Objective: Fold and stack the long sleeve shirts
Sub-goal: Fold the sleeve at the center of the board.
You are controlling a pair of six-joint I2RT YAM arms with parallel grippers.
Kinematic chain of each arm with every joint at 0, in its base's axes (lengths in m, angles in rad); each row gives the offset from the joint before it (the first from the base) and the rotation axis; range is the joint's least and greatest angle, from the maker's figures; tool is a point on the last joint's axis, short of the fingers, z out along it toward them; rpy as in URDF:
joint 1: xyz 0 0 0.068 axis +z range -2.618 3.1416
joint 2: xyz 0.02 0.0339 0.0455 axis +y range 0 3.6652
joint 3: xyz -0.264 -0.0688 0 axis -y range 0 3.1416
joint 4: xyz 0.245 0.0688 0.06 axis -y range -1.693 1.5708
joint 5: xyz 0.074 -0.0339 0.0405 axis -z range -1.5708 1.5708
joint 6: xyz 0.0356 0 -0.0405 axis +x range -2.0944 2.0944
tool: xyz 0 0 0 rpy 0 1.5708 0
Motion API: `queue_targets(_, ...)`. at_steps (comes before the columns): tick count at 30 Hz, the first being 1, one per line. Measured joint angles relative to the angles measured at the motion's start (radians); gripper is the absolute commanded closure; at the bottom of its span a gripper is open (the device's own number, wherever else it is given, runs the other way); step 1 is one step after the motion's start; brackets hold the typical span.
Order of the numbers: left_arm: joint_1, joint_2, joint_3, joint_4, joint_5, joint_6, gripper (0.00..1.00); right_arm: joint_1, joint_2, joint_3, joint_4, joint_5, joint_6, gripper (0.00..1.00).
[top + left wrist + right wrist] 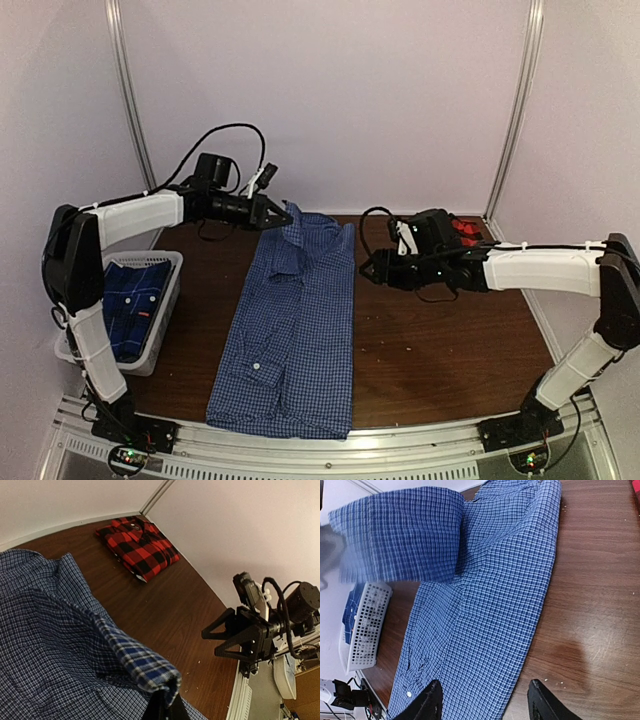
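The blue-and-white gingham shirt (pixel 290 330) lies lengthwise down the middle of the table, folded into a long strip. My left gripper (pixel 288 214) is shut on its far, collar end, which is lifted off the table. In the left wrist view the cloth fold (pixel 145 667) is pinched in that gripper (pixel 167 702). My right gripper (pixel 368 266) hovers open beside the shirt's right edge; in its wrist view the gripper (pixel 485 697) straddles that edge (pixel 520 645) with nothing held. A folded red-and-black plaid shirt (pixel 137 545) lies at the far right corner. A darker blue plaid shirt (pixel 135 300) sits in the basket.
A white perforated basket (pixel 165 325) stands at the table's left edge. The red plaid shirt (pixel 465 232) lies just behind the right arm. Bare brown table (pixel 450 340) stretches right of the gingham shirt. White walls close the back and sides.
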Motion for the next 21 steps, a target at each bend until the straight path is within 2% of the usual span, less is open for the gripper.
queue_targets(9, -0.081, -0.077, -0.159, -0.022, 0.062, 0.035, 0.97, -0.040, 0.000, -0.044, 0.044, 0.000, 0.003, 0.41)
queue_targets(21, -0.207, -0.088, -0.204, -0.207, 0.082, 0.163, 0.95, -0.041, 0.000, -0.094, 0.101, -0.028, 0.020, 0.40)
